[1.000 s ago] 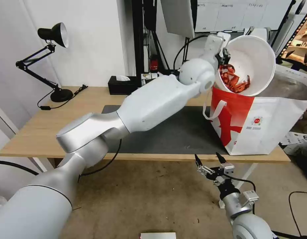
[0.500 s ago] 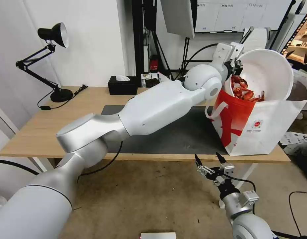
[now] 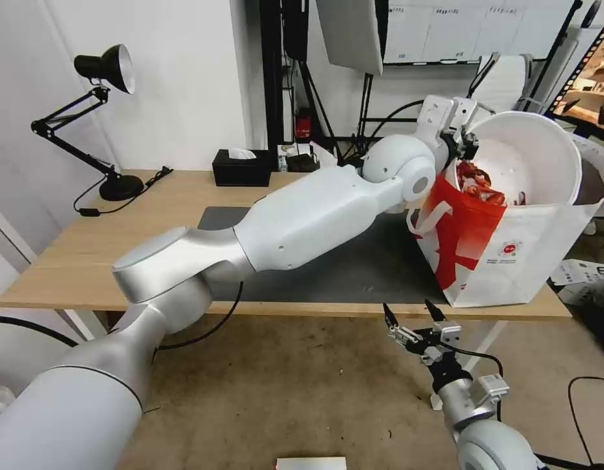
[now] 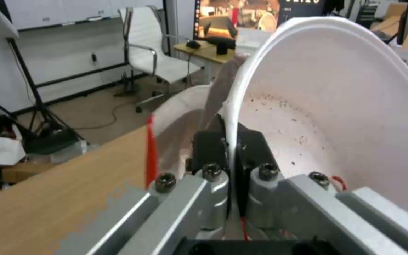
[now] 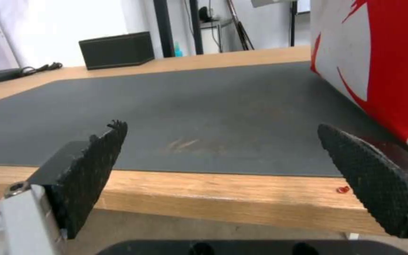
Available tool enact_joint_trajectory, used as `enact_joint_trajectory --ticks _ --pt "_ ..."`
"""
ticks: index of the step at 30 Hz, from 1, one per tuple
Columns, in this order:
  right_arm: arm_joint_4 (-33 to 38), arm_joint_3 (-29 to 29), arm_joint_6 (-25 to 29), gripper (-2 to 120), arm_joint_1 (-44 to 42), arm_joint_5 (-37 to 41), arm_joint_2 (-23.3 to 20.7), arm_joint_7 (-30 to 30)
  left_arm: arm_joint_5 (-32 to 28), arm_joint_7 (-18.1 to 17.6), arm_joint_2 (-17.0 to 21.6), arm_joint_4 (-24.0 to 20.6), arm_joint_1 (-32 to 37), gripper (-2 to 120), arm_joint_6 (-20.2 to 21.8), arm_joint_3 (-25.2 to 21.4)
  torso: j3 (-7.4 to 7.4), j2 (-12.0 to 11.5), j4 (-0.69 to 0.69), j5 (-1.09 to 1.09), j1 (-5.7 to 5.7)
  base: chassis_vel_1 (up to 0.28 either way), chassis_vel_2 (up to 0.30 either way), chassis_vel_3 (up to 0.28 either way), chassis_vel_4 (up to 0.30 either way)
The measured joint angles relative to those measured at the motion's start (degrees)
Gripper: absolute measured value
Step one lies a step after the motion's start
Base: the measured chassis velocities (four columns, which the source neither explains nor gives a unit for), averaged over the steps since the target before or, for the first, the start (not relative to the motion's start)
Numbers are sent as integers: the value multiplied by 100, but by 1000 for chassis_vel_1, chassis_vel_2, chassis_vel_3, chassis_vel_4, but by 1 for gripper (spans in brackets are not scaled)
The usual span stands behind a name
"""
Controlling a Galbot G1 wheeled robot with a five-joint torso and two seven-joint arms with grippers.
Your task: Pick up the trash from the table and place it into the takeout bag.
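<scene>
At upper right of the frame, the left gripper point(image 3: 460, 140) pinches the tilted bowl's point(image 3: 533, 153) rim over the takeout bag point(image 3: 511, 248); shell scraps point(image 3: 477, 184) could spill onto the tabletop point(image 3: 67, 254). The right gripper point(image 3: 409, 314) hangs wide open, empty.

White bowl point(image 3: 533, 153), its inside flecked with dark specks, holds red shell scraps point(image 3: 475, 181). The takeout bag point(image 3: 511, 251) is white with a bold red splash and a small red round logo. Light-wood table point(image 3: 67, 261) carries a dark grey mat point(image 5: 190, 117). The black tissue box point(image 3: 240, 171) shows white tissue on top.
</scene>
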Motion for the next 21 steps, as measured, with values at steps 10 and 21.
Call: enact_joint_trajectory --ticks 10,21 --pt "0 0 0 100 0 0 0 0 37 104 2 143 147 0 -10 219 0 0 0 0 0 0 0 0 0" --pt "0 0 0 100 0 0 0 0 41 130 3 52 211 36 -10 181 0 0 0 0 0 0 0 0 0"
